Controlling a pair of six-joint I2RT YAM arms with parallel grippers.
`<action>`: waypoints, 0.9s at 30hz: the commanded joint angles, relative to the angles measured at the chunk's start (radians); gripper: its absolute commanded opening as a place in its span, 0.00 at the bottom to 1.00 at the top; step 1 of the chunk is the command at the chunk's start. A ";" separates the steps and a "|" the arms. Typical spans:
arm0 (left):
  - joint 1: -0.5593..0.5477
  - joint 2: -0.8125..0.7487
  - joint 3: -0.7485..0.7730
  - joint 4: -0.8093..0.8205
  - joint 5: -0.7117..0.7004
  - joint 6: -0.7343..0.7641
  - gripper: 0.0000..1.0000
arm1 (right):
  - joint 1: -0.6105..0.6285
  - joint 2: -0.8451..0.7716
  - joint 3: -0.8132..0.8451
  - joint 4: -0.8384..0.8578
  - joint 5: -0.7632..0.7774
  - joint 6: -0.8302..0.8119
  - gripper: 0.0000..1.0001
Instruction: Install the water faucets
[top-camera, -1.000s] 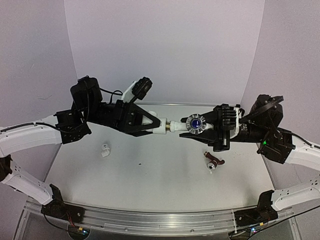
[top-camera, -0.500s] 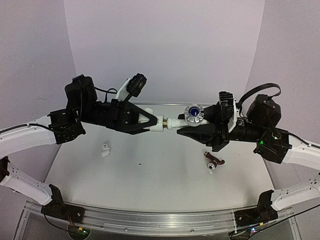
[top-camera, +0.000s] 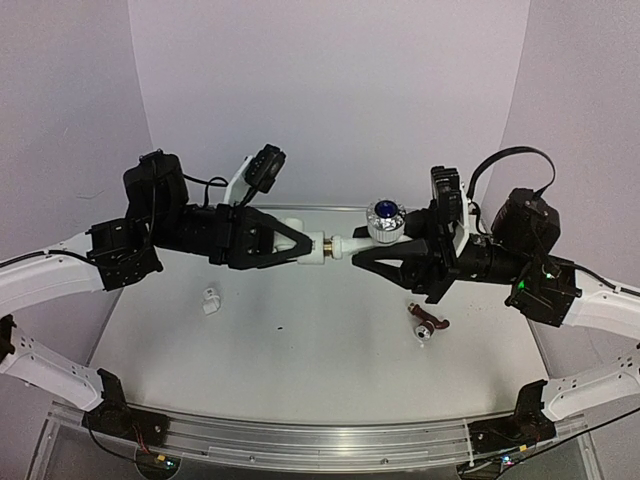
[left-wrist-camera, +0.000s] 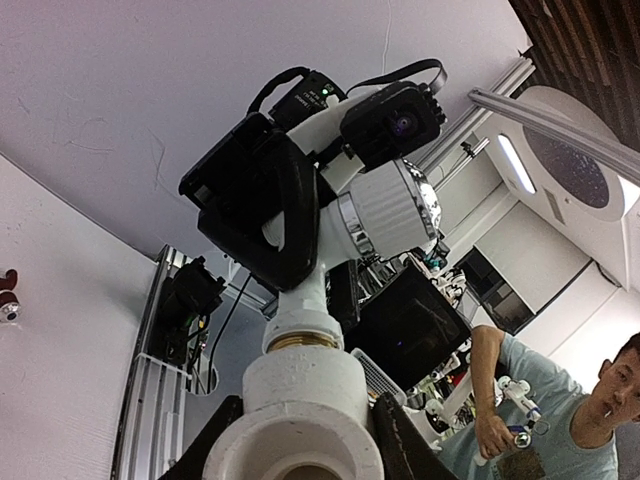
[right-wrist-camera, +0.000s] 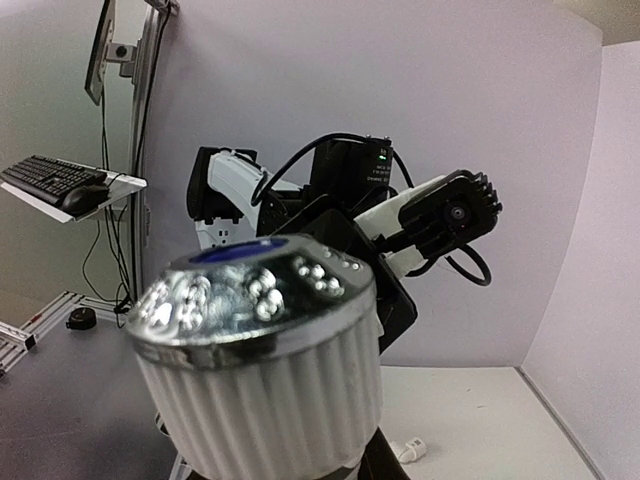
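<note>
Right gripper (top-camera: 358, 254) rolled, faucet (top-camera: 381, 223) knob upward; left gripper (top-camera: 316, 244) level, clamping fitting (left-wrist-camera: 305, 400).

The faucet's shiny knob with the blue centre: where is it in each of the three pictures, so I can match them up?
Top external: the knob sits just right of centre, blue face showing.
Left wrist: upper middle, seen side-on beyond the brass ring.
Right wrist: close up, filling the lower left-centre.
Shared landmark: the brass ring, in the top and left wrist views; the right wrist view hides it.
</note>
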 joint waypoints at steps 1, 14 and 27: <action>-0.031 -0.005 0.015 0.016 -0.048 0.212 0.00 | -0.005 0.021 0.060 0.078 0.183 0.289 0.00; -0.050 -0.052 0.013 -0.029 -0.194 0.396 0.00 | -0.005 0.037 0.052 0.083 0.250 0.632 0.00; -0.055 -0.115 -0.010 -0.051 -0.303 0.515 0.00 | -0.004 0.029 0.036 0.086 0.246 0.687 0.00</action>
